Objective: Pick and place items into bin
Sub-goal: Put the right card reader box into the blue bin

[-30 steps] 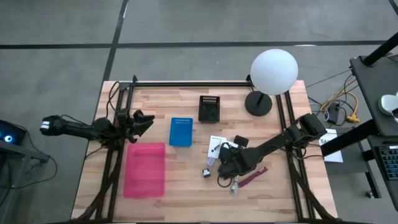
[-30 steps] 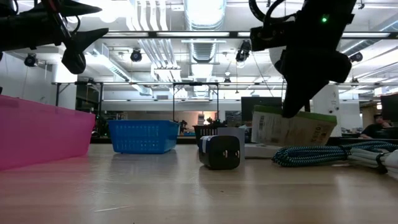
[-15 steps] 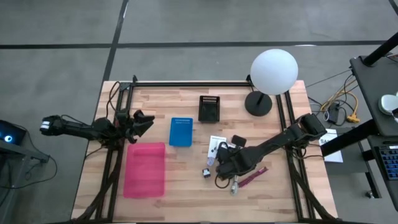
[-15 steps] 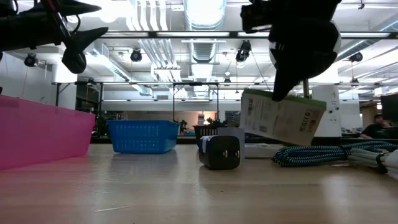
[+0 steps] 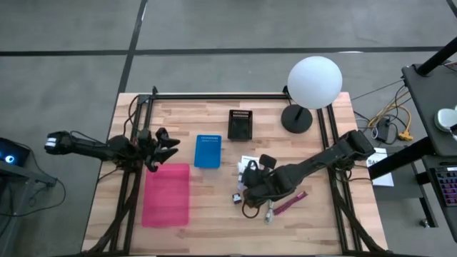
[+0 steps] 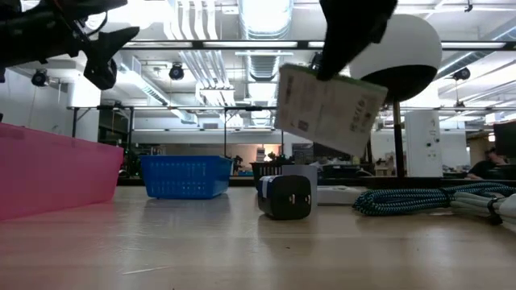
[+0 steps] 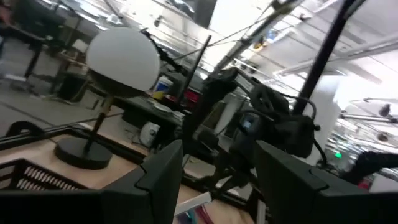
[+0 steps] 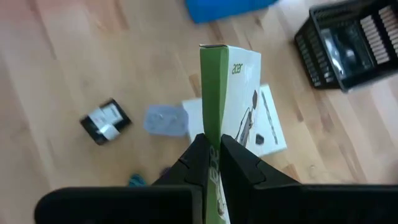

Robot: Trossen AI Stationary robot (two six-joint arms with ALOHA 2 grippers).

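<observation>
Carry step, by the look of it: your right end effector [image 8: 210, 163] is clamped on a flat white-and-green packet [image 8: 231, 93], pinching its green edge so it stands on end. From table level the packet [image 6: 326, 109] hangs tilted in the air, clear of the table [image 6: 242, 250]. From above, that end effector [image 5: 251, 187] sits over the heap of small items right of centre, with a second white packet [image 5: 249, 165] lying flat just beside it and a dark little block [image 5: 236, 198] nearby.

Your left end effector [image 5: 163, 141] hovers with its fingers apart and nothing between them, near the top end of the pink bin [image 5: 166, 194].

Next, I'd judge, you need to swing that packet leftward to a bin and let go above it. Which bin you mean isn't settled from here: the pink one is farthest, the small blue basket [image 5: 208, 150] lies between, and a black basket [image 5: 240, 124] sits toward the lamp [image 5: 313, 82]. Keep the packet high enough to clear the rim.

Hard to read: the arm covers most of the heap from above, so the cable [image 6: 419, 198] and strips there can't be counted. The left wrist view shows mostly the room and the other arm.
</observation>
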